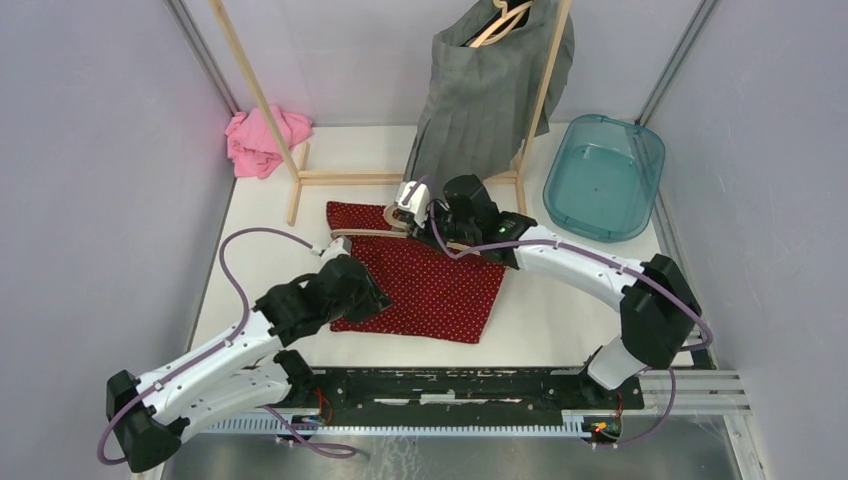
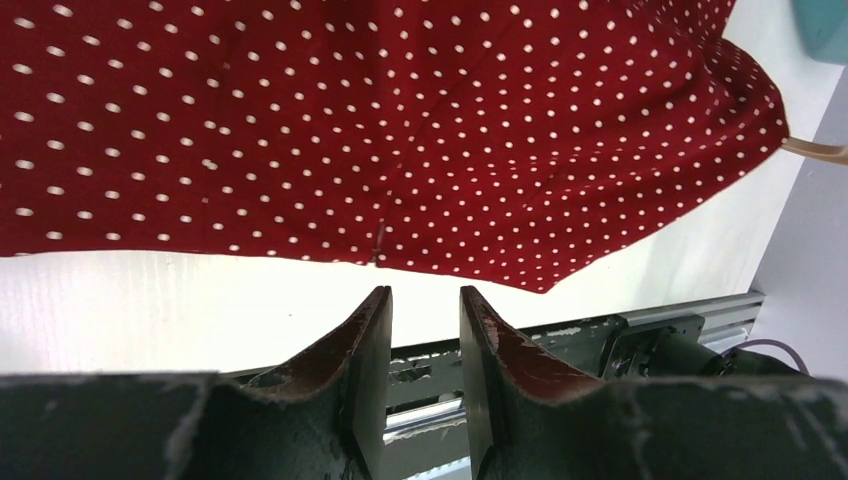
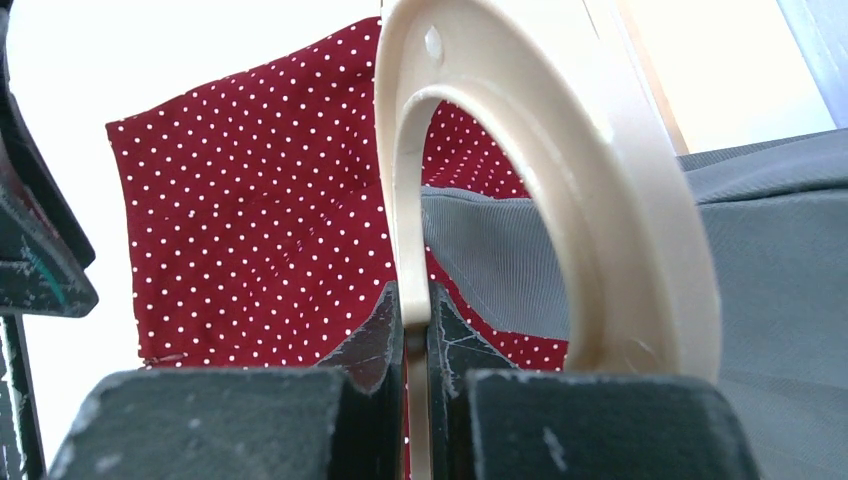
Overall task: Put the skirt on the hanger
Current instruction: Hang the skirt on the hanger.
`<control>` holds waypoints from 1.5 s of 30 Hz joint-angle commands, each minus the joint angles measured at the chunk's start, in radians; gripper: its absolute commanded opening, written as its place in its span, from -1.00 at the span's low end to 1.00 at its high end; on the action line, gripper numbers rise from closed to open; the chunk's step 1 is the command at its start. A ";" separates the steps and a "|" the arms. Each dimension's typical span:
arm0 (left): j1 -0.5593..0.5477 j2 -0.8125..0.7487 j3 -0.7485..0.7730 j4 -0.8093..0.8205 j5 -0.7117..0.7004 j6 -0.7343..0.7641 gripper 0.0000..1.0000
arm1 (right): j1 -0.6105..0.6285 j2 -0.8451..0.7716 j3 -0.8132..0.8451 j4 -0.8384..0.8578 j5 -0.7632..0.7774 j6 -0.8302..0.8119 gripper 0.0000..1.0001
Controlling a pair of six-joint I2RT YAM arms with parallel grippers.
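The red polka-dot skirt (image 1: 430,285) hangs from a beige hanger over the white table. My right gripper (image 1: 412,215) is shut on the hanger's hook; in the right wrist view the hook (image 3: 545,150) curves up from between the closed fingers of the gripper (image 3: 415,305), with the skirt (image 3: 250,220) behind. My left gripper (image 1: 350,285) hovers over the skirt's left part. In the left wrist view it (image 2: 425,305) is open and empty, above bare table just off the skirt's edge (image 2: 400,130).
A grey pleated skirt (image 1: 490,95) hangs on a wooden rack (image 1: 265,100) at the back, just behind the right gripper. A pink cloth (image 1: 262,140) lies back left. A teal tub (image 1: 605,175) stands back right. Metal rail (image 1: 450,385) runs along the near edge.
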 commanded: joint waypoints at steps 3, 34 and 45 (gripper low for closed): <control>-0.004 -0.017 0.121 -0.063 -0.084 0.075 -0.24 | 0.005 -0.112 0.079 -0.044 0.029 -0.033 -0.98; 0.016 0.084 0.494 -0.261 -0.248 0.291 0.39 | 0.006 -0.393 0.026 -0.199 0.018 0.001 -0.98; 0.019 0.040 0.315 -0.140 -0.152 0.257 0.32 | 0.008 -0.288 0.038 -0.150 0.021 0.031 -0.98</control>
